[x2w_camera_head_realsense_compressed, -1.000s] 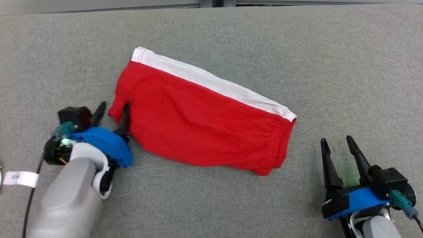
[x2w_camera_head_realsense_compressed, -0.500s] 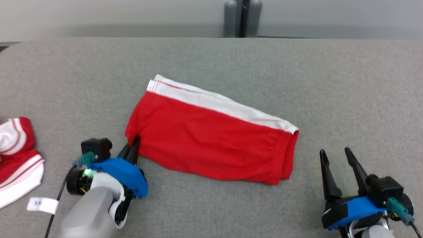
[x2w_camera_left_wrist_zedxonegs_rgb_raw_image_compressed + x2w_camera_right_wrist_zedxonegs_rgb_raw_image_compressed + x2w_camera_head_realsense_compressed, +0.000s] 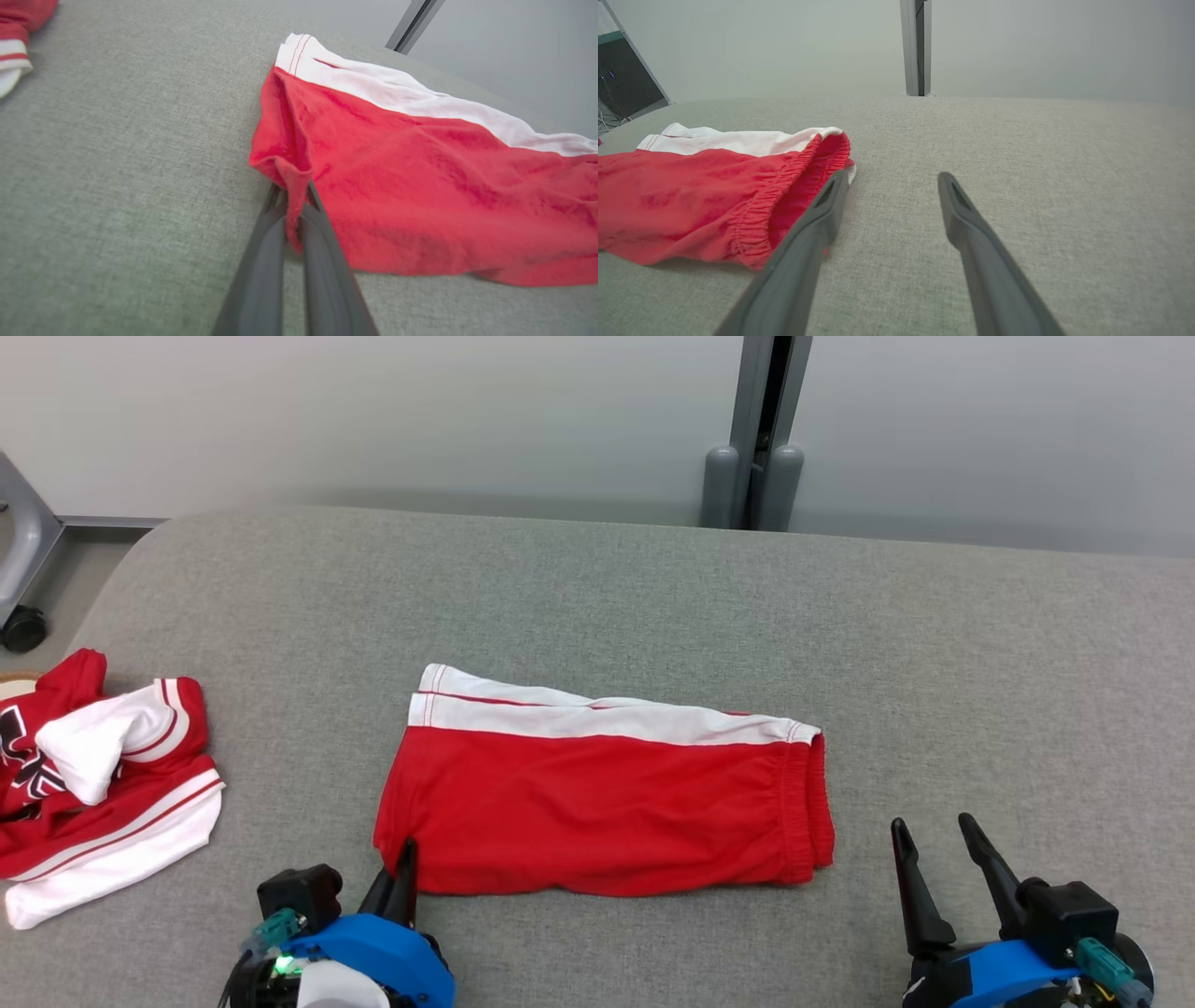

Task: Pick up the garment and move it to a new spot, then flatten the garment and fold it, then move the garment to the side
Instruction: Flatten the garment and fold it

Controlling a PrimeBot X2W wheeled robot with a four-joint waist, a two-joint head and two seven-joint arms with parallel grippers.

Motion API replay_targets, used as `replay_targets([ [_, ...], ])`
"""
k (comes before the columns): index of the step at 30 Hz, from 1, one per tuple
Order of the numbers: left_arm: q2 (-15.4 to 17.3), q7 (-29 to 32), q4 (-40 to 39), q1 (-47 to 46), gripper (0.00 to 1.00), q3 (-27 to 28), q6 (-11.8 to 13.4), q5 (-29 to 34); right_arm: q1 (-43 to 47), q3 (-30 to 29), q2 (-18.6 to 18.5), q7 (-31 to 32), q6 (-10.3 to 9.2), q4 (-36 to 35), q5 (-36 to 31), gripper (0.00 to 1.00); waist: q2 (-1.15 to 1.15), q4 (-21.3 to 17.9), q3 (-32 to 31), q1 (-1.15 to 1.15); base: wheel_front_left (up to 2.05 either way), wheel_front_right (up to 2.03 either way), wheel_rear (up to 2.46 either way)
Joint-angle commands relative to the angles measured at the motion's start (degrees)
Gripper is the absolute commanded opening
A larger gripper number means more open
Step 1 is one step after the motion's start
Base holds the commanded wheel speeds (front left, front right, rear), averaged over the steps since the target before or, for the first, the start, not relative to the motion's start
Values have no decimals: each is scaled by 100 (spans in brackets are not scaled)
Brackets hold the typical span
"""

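Head view: got shorts (image 3: 597, 803) lying flat mid-desk (image 3: 597, 597), white stripe along the far edge. Left gripper (image 3: 403, 859) down low at the bottom, fingers pointing up and away, jaws clamped on the near-left corner of the red cloth. Can see that corner pinched into a small raised fold in left wrist view. Right gripper (image 3: 932, 821) low at bottom right near the elastic end, jaws apart. Also a red-white pile (image 3: 93, 784) far left.

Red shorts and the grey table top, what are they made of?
The red shorts look like soft, matte knit cloth, maybe cotton: they wrinkle, and one end is gathered like elastic. The grey table top seems covered in matte woven or felt-like fabric, showing a fine speckled weave.
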Motion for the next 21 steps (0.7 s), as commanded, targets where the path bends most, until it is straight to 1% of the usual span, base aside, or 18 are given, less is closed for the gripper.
replay_targets([
  [1, -17, -24, -83, 81, 0, 109, 48, 98, 51, 16, -23, -3, 0, 11, 32, 100, 0, 19, 15, 1, 0, 0, 0],
  [2, -27, -25, -180, 114, 29, 204, 96, 212, 36, 44, -22, -3, 0, 16, 39, 100, 0, 33, 25, 1, 0, 0, 0],
  [3, -65, -25, -278, 163, 100, 307, 96, 294, 9, 84, -22, -3, 0, 24, 32, 100, 0, 47, 37, 1, 0, 0, 0],
  [5, -88, -24, -516, 234, 100, 549, 156, 555, -70, 168, -21, -3, 0, 26, 43, 100, 0, 77, 71, 1, 0, 0, 0],
  [8, -158, -24, -873, 355, 100, 887, 171, 966, -257, 339, -22, -3, 0, 0, 95, 100, 0, 142, 154, 1, 0, 0, 0],
  [9, -187, -20, -965, 392, 100, 981, 141, 1097, -335, 397, -21, -3, 0, 7, 133, 100, 0, 174, 187, 1, 0, 0, 0],
  [10, -187, -20, -965, 392, 100, 981, 141, 1097, -335, 397, -21, -3, 0, 7, 133, 100, 0, 174, 187, 1, 0, 0, 0],
  [11, -244, -20, -1119, 442, 100, 1168, 82, 1316, -497, 482, -23, -3, 0, 54, 163, 100, 0, 255, 255, 1, 0, 0, 0],
  [13, -325, -21, -1213, 500, 100, 1291, 1, 1503, -657, 548, -22, -3, 0, 181, 198, 100, 0, 356, 320, 1, 0, 0, 0],
  [18, -484, -20, -1150, 558, 100, 1501, -165, 1763, -981, 496, -26, -3, 0, 880, 330, 100, 0, 621, 450, 1, 0, 0, 0],
  [21, -538, -20, -1018, 599, 100, 1609, -253, 1751, -1079, 344, -30, -4, 0, 1520, 799, 100, 0, 735, 501, 1, 0, 0, 0],
])
